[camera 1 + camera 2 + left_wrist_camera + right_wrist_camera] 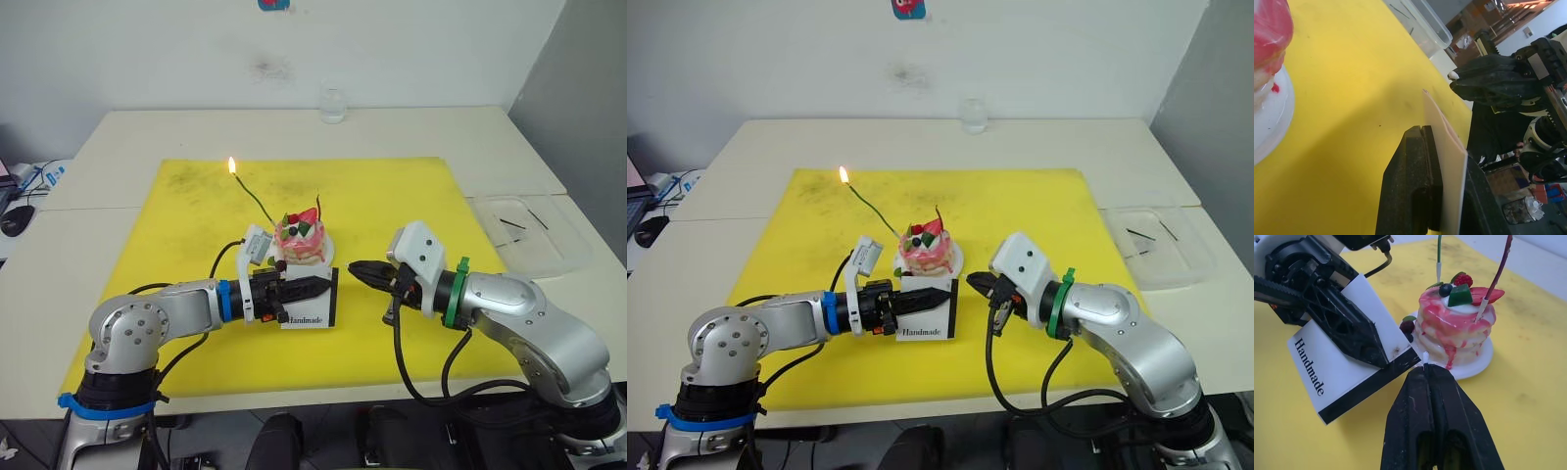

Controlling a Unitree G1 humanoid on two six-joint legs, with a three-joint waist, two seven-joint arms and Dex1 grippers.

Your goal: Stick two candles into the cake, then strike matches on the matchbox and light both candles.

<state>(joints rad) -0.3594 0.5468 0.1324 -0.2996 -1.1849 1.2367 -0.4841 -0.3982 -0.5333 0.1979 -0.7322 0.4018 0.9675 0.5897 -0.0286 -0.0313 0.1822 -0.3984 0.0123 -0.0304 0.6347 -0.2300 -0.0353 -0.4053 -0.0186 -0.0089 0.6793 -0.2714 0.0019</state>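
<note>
The pink-and-white cake [300, 240] sits on its white plate mid-mat. A green candle [253, 201] leans out of it to the back left, and its tip burns with a flame [232, 164]. The dark red candle [1498, 269] also stands in the cake, unlit. My left gripper [323, 287] is shut on the white matchbox [1332, 367], holding it on edge in front of the cake, black strip facing right. My right gripper [358, 267] is shut on a match whose white head [1425, 355] pokes out, just short of the strip.
The yellow mat [411, 196] covers the white table. A clear plastic tray [549, 257] with a few dark matches lies off the mat to the right. A glass [333, 103] stands at the table's far edge. A computer mouse [15, 217] lies far left.
</note>
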